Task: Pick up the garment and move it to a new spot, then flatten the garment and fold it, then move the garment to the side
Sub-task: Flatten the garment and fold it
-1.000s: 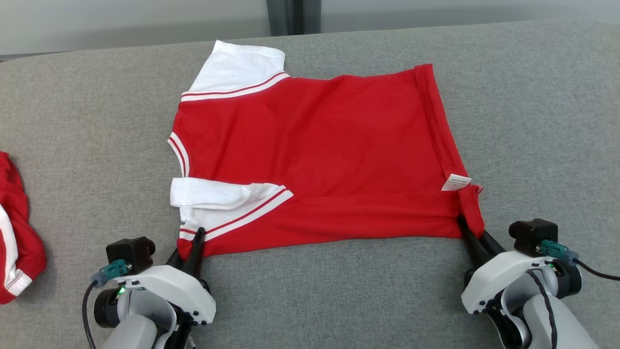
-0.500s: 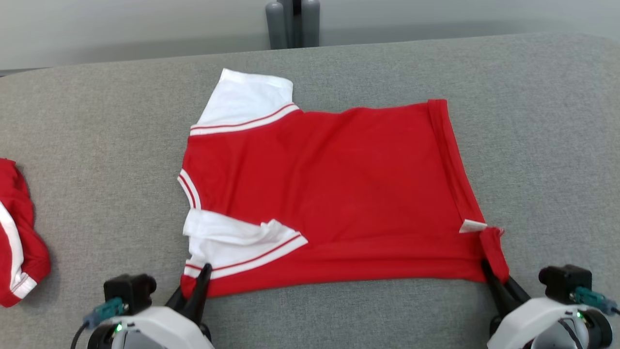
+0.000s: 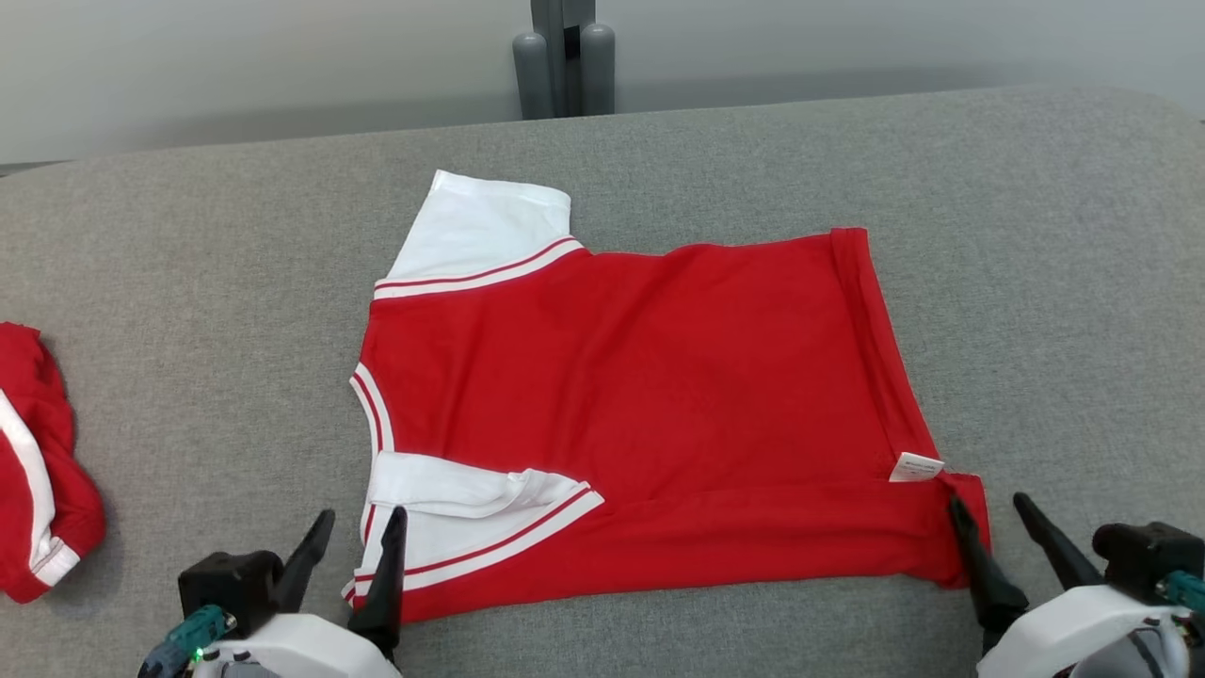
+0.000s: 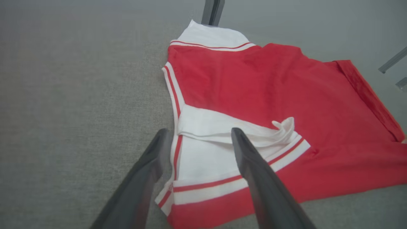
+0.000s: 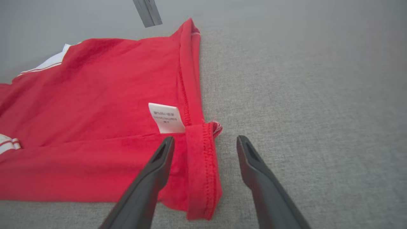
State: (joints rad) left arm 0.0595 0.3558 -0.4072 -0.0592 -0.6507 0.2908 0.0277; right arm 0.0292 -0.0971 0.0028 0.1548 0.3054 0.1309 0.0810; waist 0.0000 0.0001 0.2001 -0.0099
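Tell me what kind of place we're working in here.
Likely an indoor garment-folding test bench: a wide grey cloth-covered surface, a red-and-white shirt spread on it, another crumpled red garment at its left edge.

Garment (image 5: 89, 95) label (image 5: 167, 118) — print illegible

A red shirt (image 4: 270, 105) with white, red-striped sleeves lies spread on a grey fabric worktop (image 4: 73, 105). The left end effector (image 4: 200, 132) holds its two dark fingers wide apart at the shirt's near corner, one over the folded white sleeve (image 4: 203, 156), the other over bare worktop just beside the cloth's edge.
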